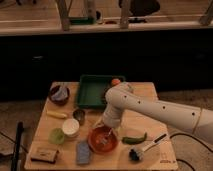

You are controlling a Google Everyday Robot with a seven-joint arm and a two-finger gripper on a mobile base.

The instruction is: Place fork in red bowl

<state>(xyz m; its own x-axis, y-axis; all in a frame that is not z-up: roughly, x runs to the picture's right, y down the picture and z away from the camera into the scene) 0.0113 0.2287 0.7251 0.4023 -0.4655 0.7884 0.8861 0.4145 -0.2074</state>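
The red bowl (102,140) sits near the front middle of the wooden table. A slim pale fork (104,137) shows inside it, slanting up towards my gripper. My gripper (107,128) hangs at the end of the white arm (150,111), which reaches in from the right, right over the bowl's far rim. The gripper's tip is partly hidden by the arm's wrist, so I cannot tell whether it still touches the fork.
A green tray (96,91) with an orange (116,81) in it stands at the back. The maroon bowl (59,93), banana (56,114), metal cup (79,116) and white cup (70,127) are on the left. A blue sponge (83,152), green pepper (134,139) and dish brush (145,147) lie in front.
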